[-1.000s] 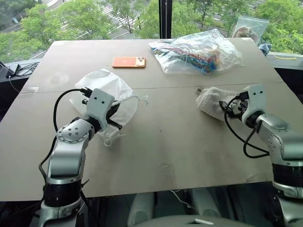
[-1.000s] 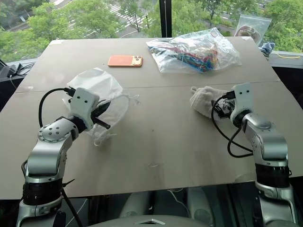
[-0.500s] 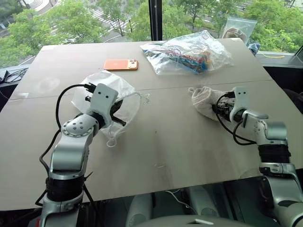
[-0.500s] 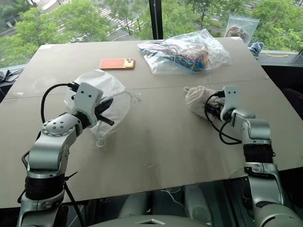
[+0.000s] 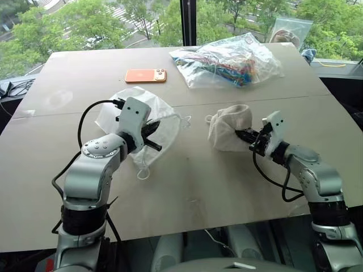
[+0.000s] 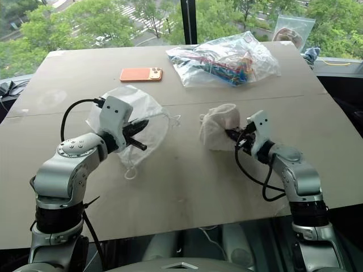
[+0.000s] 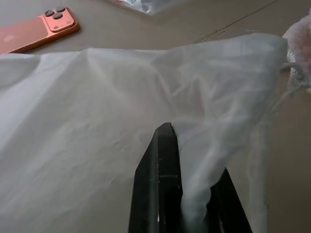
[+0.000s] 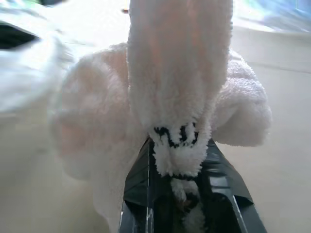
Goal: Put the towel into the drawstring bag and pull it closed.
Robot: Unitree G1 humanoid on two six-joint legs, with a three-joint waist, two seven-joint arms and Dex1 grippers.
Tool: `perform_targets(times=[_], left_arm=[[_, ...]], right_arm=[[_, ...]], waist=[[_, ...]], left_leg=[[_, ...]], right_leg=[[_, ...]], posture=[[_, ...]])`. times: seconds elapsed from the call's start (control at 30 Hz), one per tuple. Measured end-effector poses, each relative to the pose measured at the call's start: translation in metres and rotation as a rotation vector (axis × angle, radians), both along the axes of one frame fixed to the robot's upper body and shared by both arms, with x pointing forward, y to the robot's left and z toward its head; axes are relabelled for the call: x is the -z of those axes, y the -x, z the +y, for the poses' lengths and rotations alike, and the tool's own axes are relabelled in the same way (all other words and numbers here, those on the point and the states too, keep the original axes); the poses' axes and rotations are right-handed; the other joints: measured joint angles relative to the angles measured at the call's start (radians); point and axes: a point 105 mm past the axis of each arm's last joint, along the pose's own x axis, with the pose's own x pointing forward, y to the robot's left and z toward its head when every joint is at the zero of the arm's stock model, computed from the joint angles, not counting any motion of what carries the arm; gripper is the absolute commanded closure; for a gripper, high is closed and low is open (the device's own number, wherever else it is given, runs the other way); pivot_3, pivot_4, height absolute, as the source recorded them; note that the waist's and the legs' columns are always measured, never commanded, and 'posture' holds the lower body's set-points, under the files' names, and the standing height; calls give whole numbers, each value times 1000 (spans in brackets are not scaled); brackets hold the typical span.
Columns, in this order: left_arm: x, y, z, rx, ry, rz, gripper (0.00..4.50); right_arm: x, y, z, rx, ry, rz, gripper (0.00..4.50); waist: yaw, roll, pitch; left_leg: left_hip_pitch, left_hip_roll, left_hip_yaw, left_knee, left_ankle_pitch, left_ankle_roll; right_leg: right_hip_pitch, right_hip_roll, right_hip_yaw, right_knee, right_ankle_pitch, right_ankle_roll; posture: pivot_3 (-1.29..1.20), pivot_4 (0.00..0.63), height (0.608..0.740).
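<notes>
On the bench, the right gripper clenches the towel just right of the drawstring bag, whose fabric the left gripper pinches tight.

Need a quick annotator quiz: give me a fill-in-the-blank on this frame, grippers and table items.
1. The right gripper is shut on the ____.
2. The left gripper pinches the fabric of the ____ bag.
3. The orange ____ lies flat on the table, beyond the bag.
4. The clear plastic bag of colourful items sits nearer the ____ arm.

Missing words: towel; drawstring; phone; right
</notes>
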Motion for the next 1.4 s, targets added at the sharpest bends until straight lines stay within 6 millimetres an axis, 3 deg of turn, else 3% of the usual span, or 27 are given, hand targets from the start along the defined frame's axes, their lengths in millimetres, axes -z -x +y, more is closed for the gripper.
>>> perform_targets(times=[0.1,0.23,0.33,0.5,0.6,0.67,0.73,0.8,0.87,0.97,1.0,1.1,1.4], left_arm=[[-7,-2,-15,64,59,28,4500],[-12,-10,-24,110,107,68,4500],[-19,-15,-34,161,133,80,4500],[-18,-13,-47,233,130,100,4500],[-16,-13,-47,239,103,104,4500],[-15,-14,-45,232,86,104,4500],[-13,-17,-41,209,74,105,4500],[-10,-19,-38,192,73,117,4500],[-9,-19,-39,193,78,121,4500],[-12,-16,-49,238,138,127,4500],[-14,-12,-56,274,163,131,4500],[-19,-6,-58,306,209,138,4500],[-16,12,-51,353,327,243,4500]], right_arm=[[-22,22,18,-127,-56,-44,4482],[-32,36,32,-224,-94,-54,4482],[-27,42,50,-305,-67,-51,4482],[-8,33,71,-328,-36,-31,4482],[-11,42,77,-401,-64,-36,4482],[-24,57,80,-486,-134,-46,4482],[-51,75,77,-589,-286,-59,4482],[-71,82,71,-629,-333,-111,4482],[-77,83,69,-636,-320,-133,4482],[-44,59,78,-532,-169,-71,4482],[-23,44,82,-459,-122,-25,4482],[12,25,85,-366,-51,48,4482],[18,9,95,-290,-32,-22,4482]], waist=[[11,0,0],[13,0,0],[11,0,0],[10,0,0],[13,1,0],[15,1,1],[15,1,1],[15,1,1],[14,0,1],[11,0,0],[11,1,1],[11,1,1],[10,1,1]], left_leg=[[0,-1,0,0,0,0],[0,-1,-1,0,0,0],[0,-1,-1,0,0,0],[-1,-1,-1,0,0,0],[-1,-2,-1,0,0,0],[-2,-2,-2,0,0,0],[-2,-2,-2,0,0,0],[-1,-3,-2,0,0,0],[-1,-2,-2,0,0,0],[-1,-2,-2,0,0,0],[-1,-2,-1,0,0,0],[-2,-2,-1,0,0,0],[-2,-2,-2,0,0,0]], right_leg=[[0,0,-1,-1,-2,3],[0,-1,-1,-1,-2,3],[0,-1,-1,-1,-2,3],[0,-1,-1,-1,-1,2],[0,-2,-1,-2,0,0],[0,-2,-2,-2,0,0],[0,-2,-2,-2,0,0],[0,-2,-2,-2,-2,2],[0,-2,-2,-2,-2,3],[0,-2,-2,-2,-2,3],[0,-2,-2,-2,-2,3],[-1,-2,-2,-2,0,-1],[-1,-2,-2,-2,0,-1]], posture=[[0,150,740],[0,150,740],[0,150,740],[0,150,740],[0,150,740],[0,150,740],[0,150,740],[0,150,740],[0,150,740],[0,150,740],[0,150,740],[0,150,740],[0,150,740]])
